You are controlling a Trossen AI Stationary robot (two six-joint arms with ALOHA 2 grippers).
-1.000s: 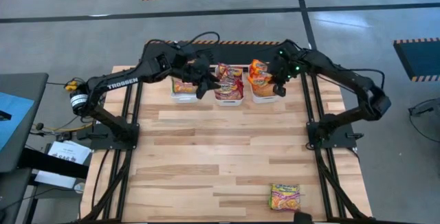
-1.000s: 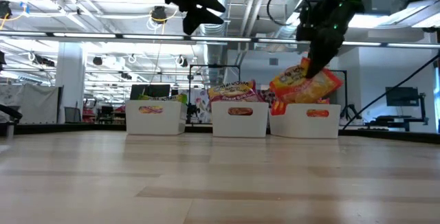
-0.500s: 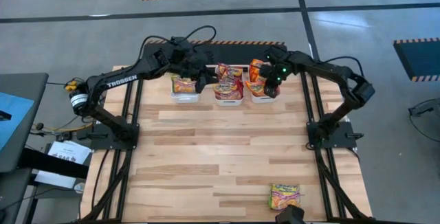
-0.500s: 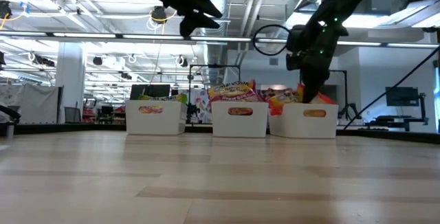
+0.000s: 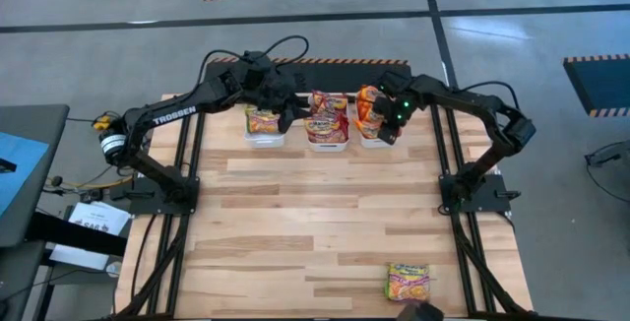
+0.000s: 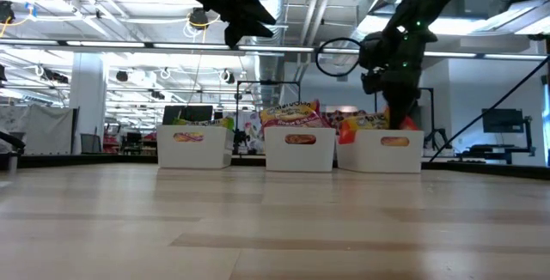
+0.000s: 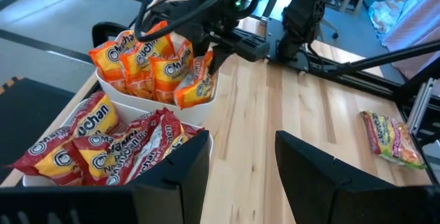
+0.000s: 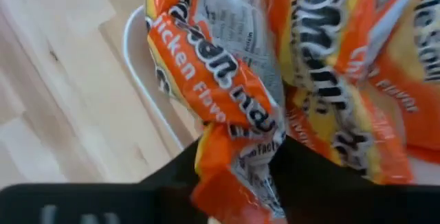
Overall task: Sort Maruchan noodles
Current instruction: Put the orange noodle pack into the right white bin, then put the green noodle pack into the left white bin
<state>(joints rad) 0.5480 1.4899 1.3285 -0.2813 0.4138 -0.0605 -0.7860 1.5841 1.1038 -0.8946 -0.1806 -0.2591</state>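
Note:
Three white bins stand in a row at the table's far edge. The left bin (image 5: 264, 136) holds green-trimmed Maruchan noodles, the middle bin (image 5: 328, 142) maroon ones (image 7: 103, 148), and the right bin (image 5: 379, 143) orange ones (image 7: 148, 66). My right gripper (image 5: 386, 127) points down into the right bin, open, with an orange packet (image 8: 220, 80) between its fingers. My left gripper (image 7: 240, 176) hovers open and empty, high above the gap between the left and middle bins (image 6: 249, 22). One more packet (image 5: 408, 282) lies flat near the table's near right corner. My right gripper comes from above, its fingers (image 8: 309, 176) standing on either side of the orange packet's crumpled end (image 8: 234, 172). The packet lies against the other orange packets in the right bin. Whether the fingers touch it, I cannot tell.
The wide wooden tabletop (image 5: 315, 223) between the bins and the near edge carries only the loose packet. Both arms crowd the far edge over the bins. The dark arm frames (image 5: 458, 193) run along the table's left and right sides.
My right gripper has come down into the right bin and rolled its wrist. The orange packet, which hung tilted above the bin's rim, now sits down among the other orange packets.

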